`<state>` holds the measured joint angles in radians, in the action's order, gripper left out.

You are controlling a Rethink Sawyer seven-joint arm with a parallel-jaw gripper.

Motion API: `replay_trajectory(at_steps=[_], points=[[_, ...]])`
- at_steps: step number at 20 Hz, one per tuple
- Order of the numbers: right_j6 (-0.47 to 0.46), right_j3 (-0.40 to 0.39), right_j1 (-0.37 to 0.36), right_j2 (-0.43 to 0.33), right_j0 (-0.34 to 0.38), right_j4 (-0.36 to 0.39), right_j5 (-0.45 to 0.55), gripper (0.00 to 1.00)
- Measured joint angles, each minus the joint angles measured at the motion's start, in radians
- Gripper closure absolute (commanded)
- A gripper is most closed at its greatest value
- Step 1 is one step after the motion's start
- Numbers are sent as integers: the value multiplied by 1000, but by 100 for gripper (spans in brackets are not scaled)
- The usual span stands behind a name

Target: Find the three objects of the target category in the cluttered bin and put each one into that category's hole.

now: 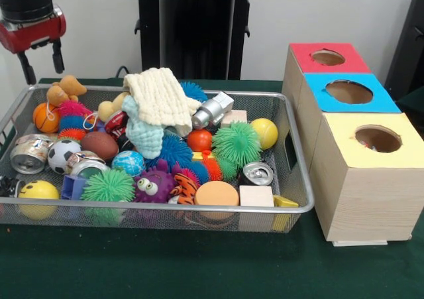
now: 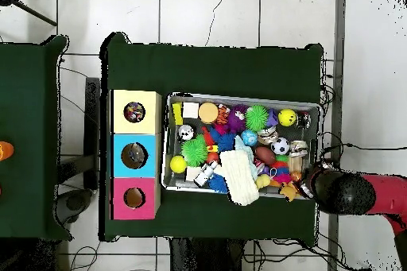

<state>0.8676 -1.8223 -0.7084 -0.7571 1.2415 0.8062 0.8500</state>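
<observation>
Bin (image 1: pixel 295 154) clutter clearest in front; pincer (image 1: pixel 41 59) open.

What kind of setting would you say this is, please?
Probably a robotics lab test bench: a wire mesh bin heaped with toys sits on green cloth beside three sorting boxes with holes, a robot gripper hangs over it, and cables trail across a tiled floor.

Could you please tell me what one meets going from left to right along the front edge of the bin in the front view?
Yellow smiley ball → green spiky ball → purple googly-eyed toy → orange foam disc → wooden cube → yellow wedge.
</observation>
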Motion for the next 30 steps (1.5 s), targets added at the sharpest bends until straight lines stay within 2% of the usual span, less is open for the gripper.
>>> replay_trajectory(at_steps=[8,10,15,21,25,30], points=[[0,-147,-65,-38,71,1,-87,0],[0,-214,-96,-57,110,1,-112,0],[0,-314,-115,-73,173,12,-150,0],[0,-322,-65,-73,176,74,-156,0],[0,-303,6,-73,152,133,-156,0],[0,-303,28,-79,145,137,-156,0]])
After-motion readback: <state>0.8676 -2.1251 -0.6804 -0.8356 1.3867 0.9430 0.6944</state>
